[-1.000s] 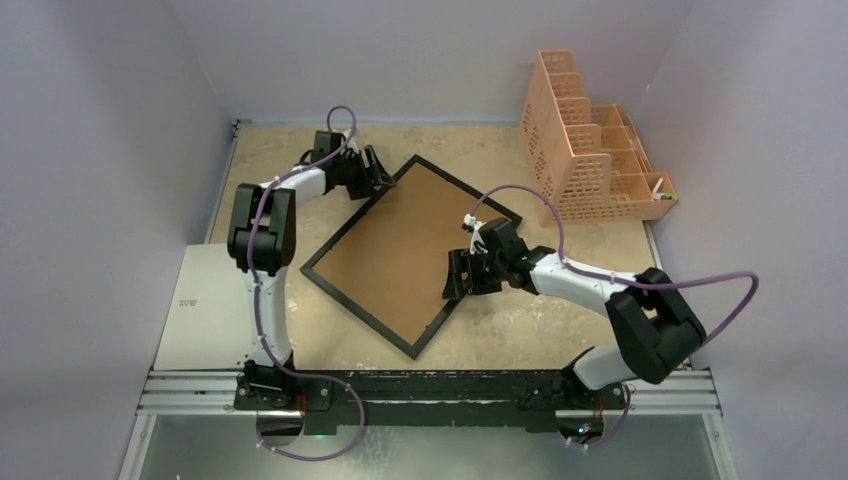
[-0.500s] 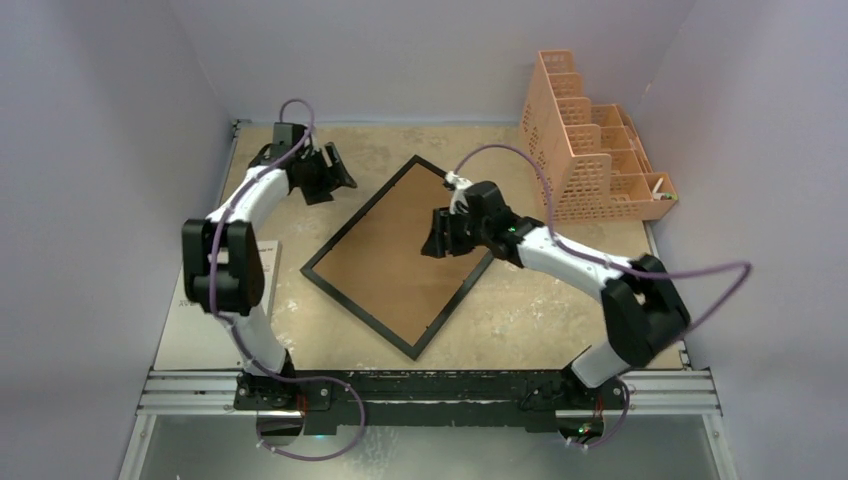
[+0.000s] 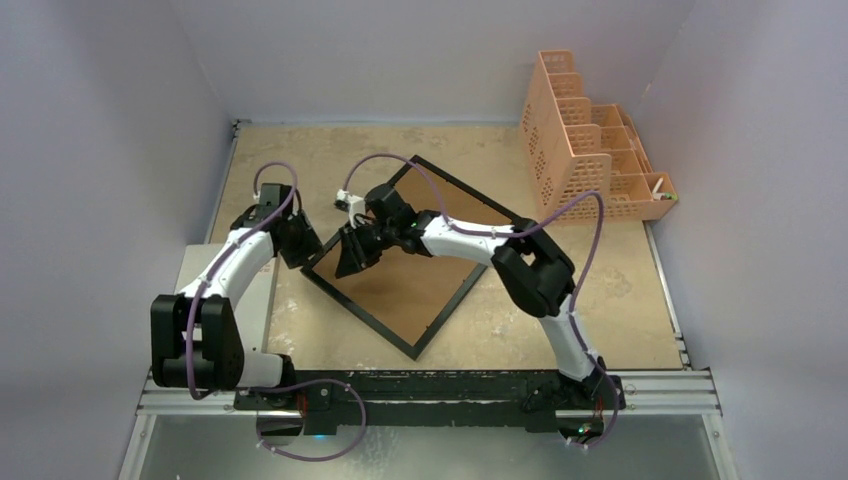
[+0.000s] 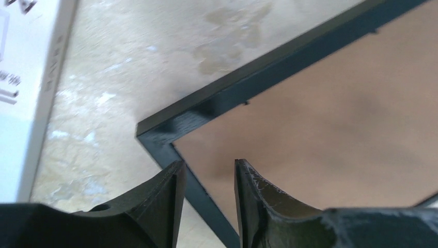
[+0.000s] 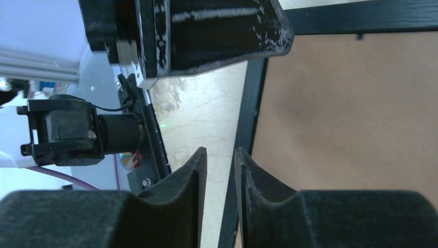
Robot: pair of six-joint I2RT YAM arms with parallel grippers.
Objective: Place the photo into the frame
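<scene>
L gripper (image 4: 209,166): jaws narrowed to a small gap, nothing pinched btw them. It hangs just over the left corner of the frame (image 3: 358,315), w/ the corner rail showing through the gap in its wrist view. R gripper (image 5: 221,153): also narrow, only a slit btw the fingers, empty as far as shows. It sits over the rail at that same corner, close beside the L one, its arm stretched across the frame. Whether either tip touches the rail: can't tell. The frame lies flat on the table (image 3: 630,310), turned like a diamond, back side up. The brown backing board (image 3: 420,275) fills the black rim and looks seated, no lifted edge seen. Small dark tabs show at the rim's inner edge in both wrist views, too small to tell if they are turned in or out. Photo: not visible in any view. It may be under the board, face down, or somewhere out of sight; can't say which. A white pad (image 4: 20,93) w/ print lies just left of the frame, and an organizer (image 3: 590,150) stands far right, well apart. Progress, my read: if the photo is in, only tabs and a flip remain. If not, the board has to come out first, so most of the job is left.
</scene>
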